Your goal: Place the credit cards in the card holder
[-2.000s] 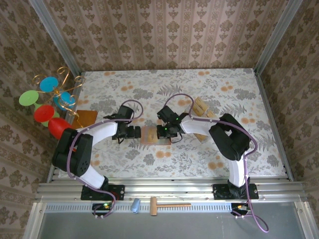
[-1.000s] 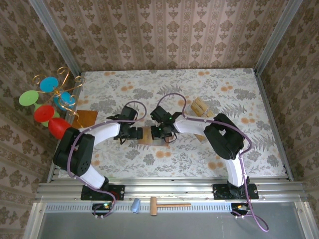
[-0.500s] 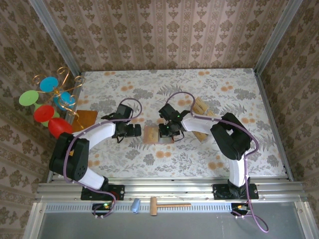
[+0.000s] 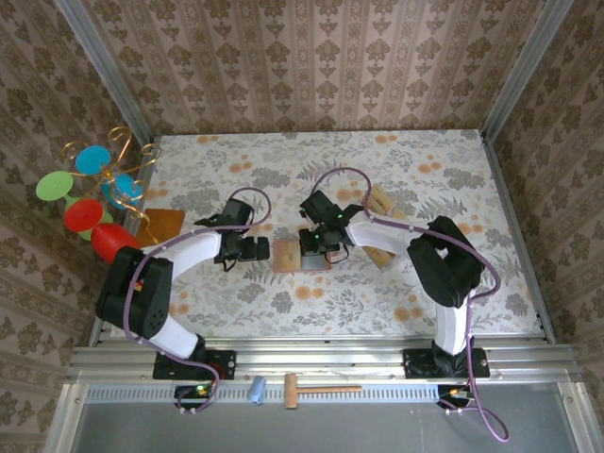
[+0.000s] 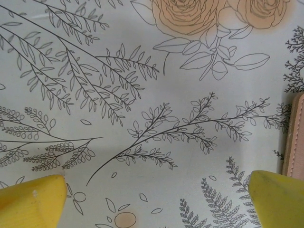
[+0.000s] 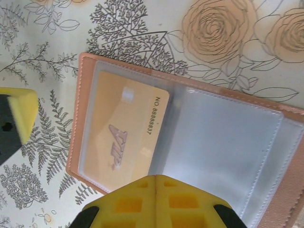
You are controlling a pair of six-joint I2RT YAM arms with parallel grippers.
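The card holder (image 4: pixel 286 257) lies open on the floral tablecloth, its pink stitched rim and clear sleeves (image 6: pixel 223 142) facing up. One tan-gold credit card (image 6: pixel 124 133) sits inside the left sleeve, printed side up. My right gripper (image 6: pixel 156 194) hovers over the holder's near edge, its yellow pads pressed shut with nothing between them; from above it (image 4: pixel 315 243) is over the holder's right half. My left gripper (image 5: pixel 154 204) is open just left of the holder (image 5: pixel 295 137), over bare cloth. More credit cards (image 4: pixel 380 200) lie to the right, partly under the right arm.
An orange-brown flat board (image 4: pixel 162 224) lies at the table's left edge beside a stand of coloured discs (image 4: pixel 90 189). A wooden mallet (image 4: pixel 316 389) and a blue cylinder (image 4: pixel 256 389) rest on the front rail. The left finger (image 6: pixel 16 109) is close to the holder's left edge.
Both grippers were crowded on the holder a second ago. The left gripper has backed off to the left, the right gripper shifted slightly right, and the holder now lies open and flat.
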